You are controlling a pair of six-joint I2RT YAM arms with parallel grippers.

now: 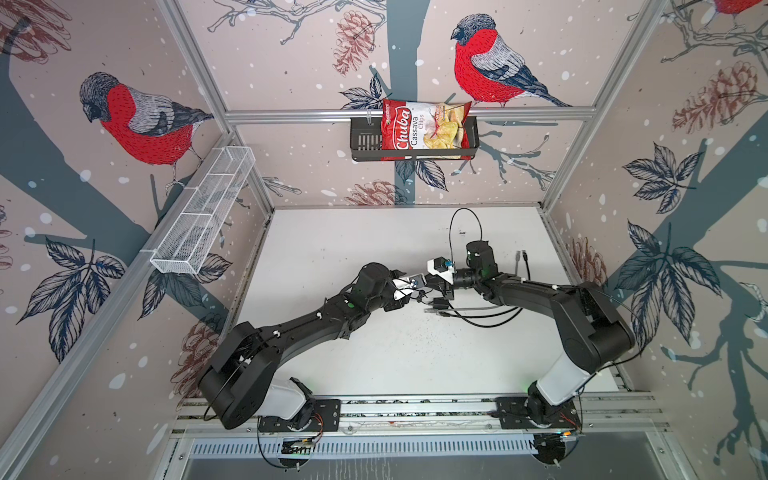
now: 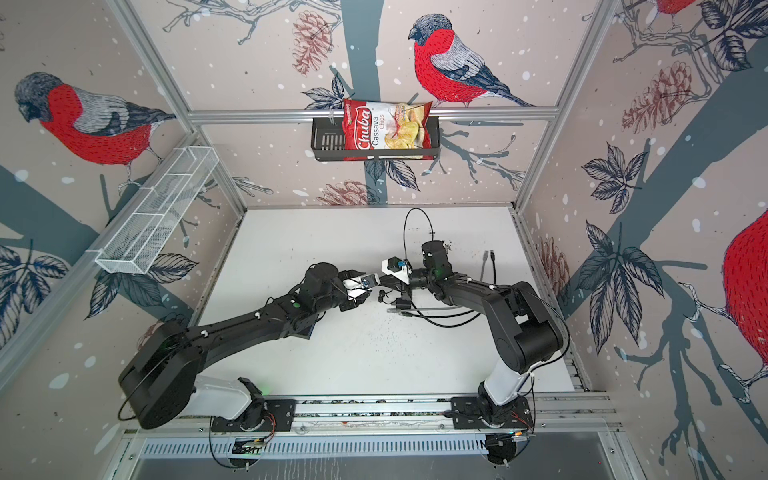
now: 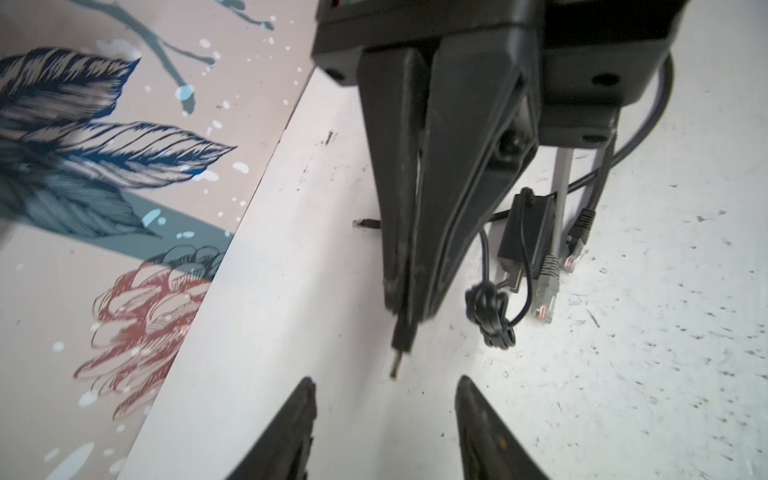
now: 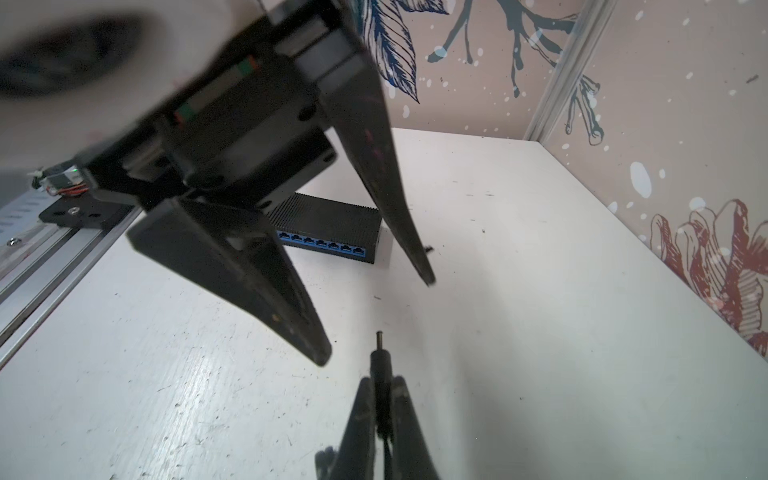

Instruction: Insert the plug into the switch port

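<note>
While the right gripper (image 4: 382, 386) pinches the plug (image 4: 379, 358) by its black sleeve, jaws clenched tight and the bare metal pin poking out in front, the left gripper (image 4: 376, 319) hangs facing it with fingers spread and nothing between them. The switch (image 4: 328, 220) lies flat on the table (image 4: 540, 249) beyond the left gripper, well apart from the plug.

From where I stand the plug looks light and stiff, with a smooth sleeve that could twist in the grip and a thin pin that would not forgive a crooked push. Holding it on the sleeve, with the pin free, seems right. Its thin cord will tug a little. The switch looks light enough to slide when pushed, so I'd expect it to need bracing across its ribbed body.

Only the right wrist view shows the switch's row of blue ports. I see no round socket on that face, so it may sit on a side turned away. The left wrist view misses the switch but shows what trails behind the plug: the cord's tied bundle (image 3: 490, 318), the adapter block (image 3: 525, 228) and two loose network cables (image 3: 548, 282) on the table. In both top views the grippers meet nose to nose over mid-table. I cannot pick out the switch there, and the left arm (image 1: 291, 328) seems to cover it.
</note>
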